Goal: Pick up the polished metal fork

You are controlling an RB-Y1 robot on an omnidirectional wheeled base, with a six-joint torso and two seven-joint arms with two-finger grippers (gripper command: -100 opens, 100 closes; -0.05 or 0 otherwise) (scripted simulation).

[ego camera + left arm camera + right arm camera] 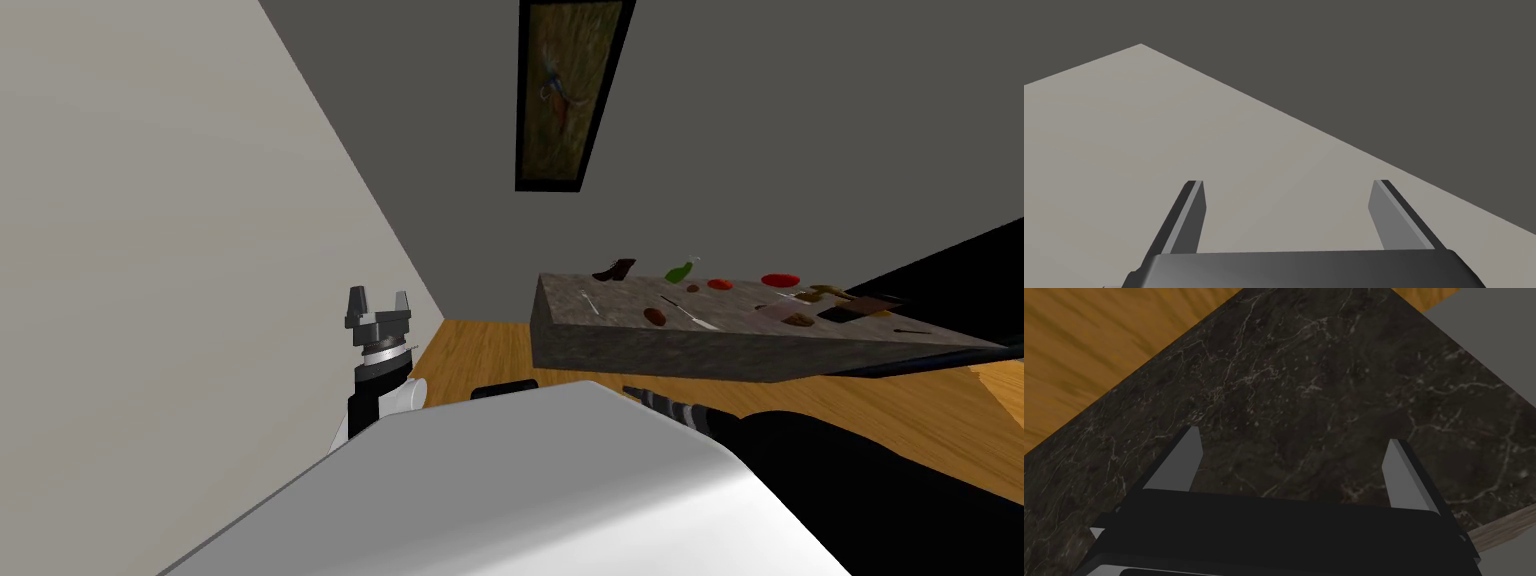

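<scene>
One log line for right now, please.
phase: approach | left hand: open, raised by wall | right hand: open, empty, facing marble counter | cutlery: on countertop, untouched

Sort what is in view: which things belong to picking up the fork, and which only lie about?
For the job: short pale utensil and long pale utensil, one probably the fork; stone counter; right gripper, open.
Lying about: green bottle; red disc; brown lump; wall picture; left gripper, open.

pale wall (150,200) meets darker grey wall (800,120) at a corner. framed picture (565,90) hangs on the grey wall. orange wood floor (480,350). dark veined stone counter (700,352) stands on it; black area (960,270) beyond.
</scene>
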